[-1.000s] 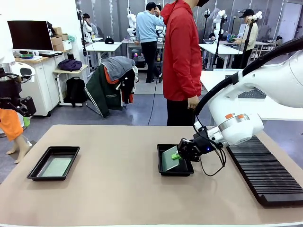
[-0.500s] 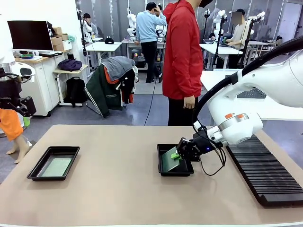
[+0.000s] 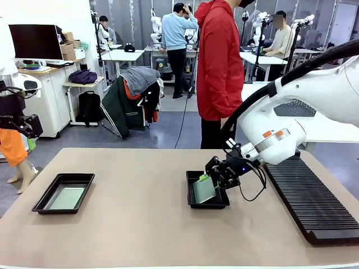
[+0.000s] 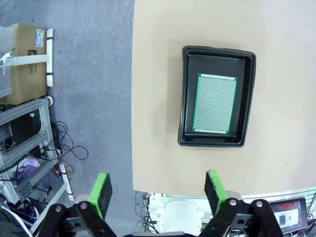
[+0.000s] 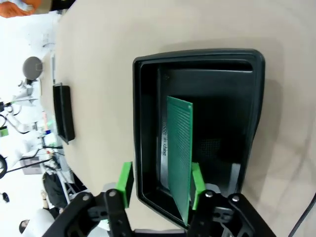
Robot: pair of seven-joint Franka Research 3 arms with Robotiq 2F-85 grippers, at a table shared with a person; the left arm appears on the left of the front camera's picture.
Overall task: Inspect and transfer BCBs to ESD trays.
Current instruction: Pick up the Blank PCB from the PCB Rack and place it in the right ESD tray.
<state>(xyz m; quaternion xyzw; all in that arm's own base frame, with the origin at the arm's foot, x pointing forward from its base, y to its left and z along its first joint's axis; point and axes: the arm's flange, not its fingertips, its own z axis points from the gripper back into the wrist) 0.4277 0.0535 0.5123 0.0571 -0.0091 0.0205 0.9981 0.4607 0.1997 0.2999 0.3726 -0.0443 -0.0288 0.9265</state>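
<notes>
Left tray [image 3: 63, 193] has board [image 4: 214, 103] flat. My right pincer [image 5: 159, 183] spread, second board [image 5: 179, 158] tilted in right tray [image 3: 206, 190], unsettled. Left pincer [image 4: 156, 191] open, empty.

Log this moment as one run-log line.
right pincer: open, board tilted on edge in middle ESD tray | left pincer: open, off to the side of left ESD tray holding flat board
</notes>
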